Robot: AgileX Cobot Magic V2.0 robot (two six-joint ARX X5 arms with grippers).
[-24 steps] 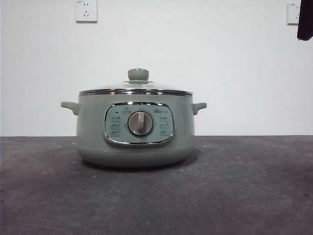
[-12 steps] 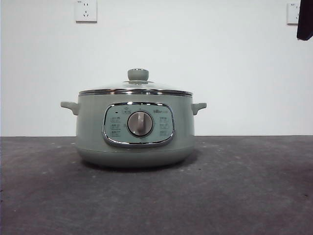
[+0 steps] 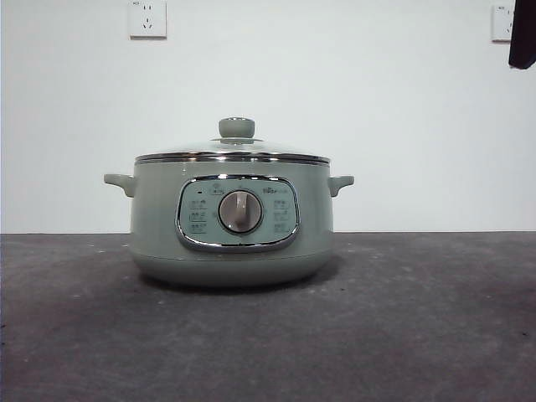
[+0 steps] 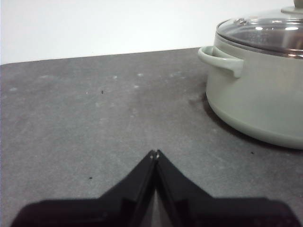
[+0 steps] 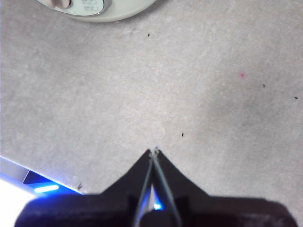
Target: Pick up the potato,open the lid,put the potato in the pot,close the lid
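While the lid (image 3: 232,152) sits closed on the pot (image 3: 230,219) at mid-desk (image 3: 419,335), both hands wait empty. Left hand (image 4: 154,153): jaws clenched together, low over bare desk, with the pot ahead of it and off to one side, well apart. Right hand (image 5: 153,151): jaws likewise pressed together, high above the desk, the pot's control panel (image 5: 80,4) far beyond its tips. No potato shows in any view.

The pot (image 3: 232,222) is sitting alone mid-table (image 3: 419,335), the lid (image 3: 232,152) sitting on it and closing off its mouth; bare tabletop is lying open in front of the pot and to both sides; nothing is hanging above its knob (image 3: 237,128).
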